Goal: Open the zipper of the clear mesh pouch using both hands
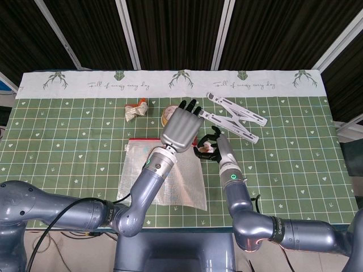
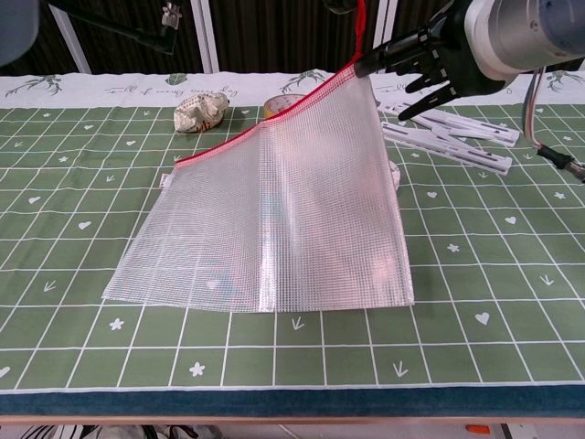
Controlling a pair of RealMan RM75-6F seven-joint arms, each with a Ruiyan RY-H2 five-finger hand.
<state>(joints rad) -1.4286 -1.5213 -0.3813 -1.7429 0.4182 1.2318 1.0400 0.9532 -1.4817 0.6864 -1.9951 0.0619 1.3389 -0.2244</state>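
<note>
Pouch: clear mesh pouch [image 2: 274, 219] with red zipper [image 2: 265, 123] along its top edge; near the front middle of the worktop [image 2: 512, 265], its bottom edge and left corner lying on the cloth, its right top corner lifted clear of the surface so the sheet slopes up toward the back right
Zipper: runs from the low left corner up to the raised right corner; a red pull tab rises from that corner to the top of the chest view; whether any length is open cannot be told
Left hand: left hand [image 1: 181, 127] seen from its back in the head view, above the pouch's raised corner, dark fingertips pointing to the back edge; what it pinches cannot be told
Right hand: right hand [image 2: 430, 64] just right of the raised corner, dark fingers [image 2: 393, 52] reaching to the zipper end, touching or pinching it; the rest spread
Folding stand: white folding stand [image 2: 457, 133] lying flat toward the back right of the worktop
Crumpled object: small crumpled pale object [image 2: 201, 112] toward the back left
Tape roll: round roll [image 2: 283, 102] at the back middle, partly hidden behind the pouch
Cloth: green grid cloth with white border along the back edge
</note>
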